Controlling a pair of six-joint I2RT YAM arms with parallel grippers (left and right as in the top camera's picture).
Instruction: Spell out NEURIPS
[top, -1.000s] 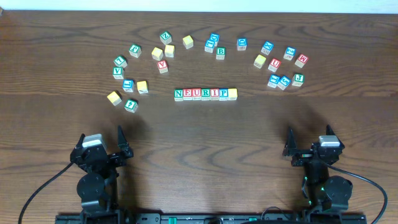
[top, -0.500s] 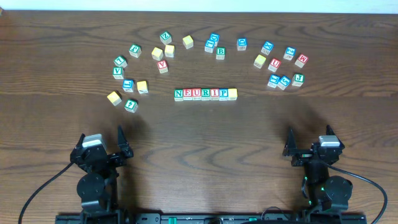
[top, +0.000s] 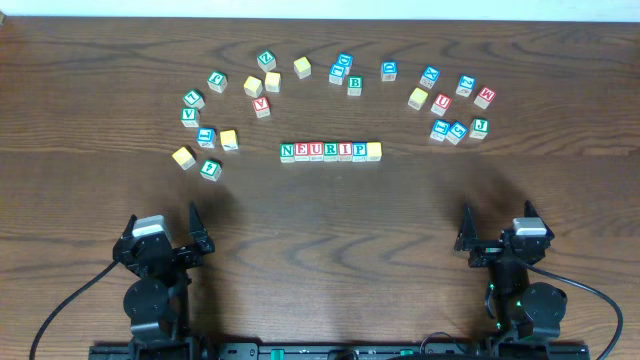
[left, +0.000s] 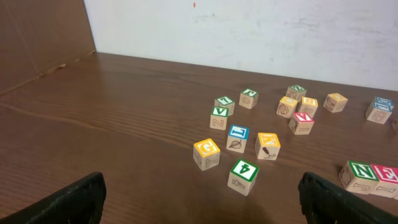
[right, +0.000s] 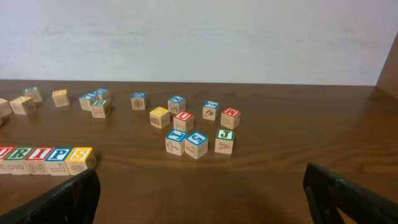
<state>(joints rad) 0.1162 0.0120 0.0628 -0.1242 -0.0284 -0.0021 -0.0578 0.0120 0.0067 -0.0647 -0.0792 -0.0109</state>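
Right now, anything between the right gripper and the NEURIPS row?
Nothing visible. Only bare table lies between the open right gripper and the row. The nearest loose blocks sit farther back, off that path.

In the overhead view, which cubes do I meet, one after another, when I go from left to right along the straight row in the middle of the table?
N cube → E cube → U cube → R cube → I cube → P cube → yellow-faced cube.
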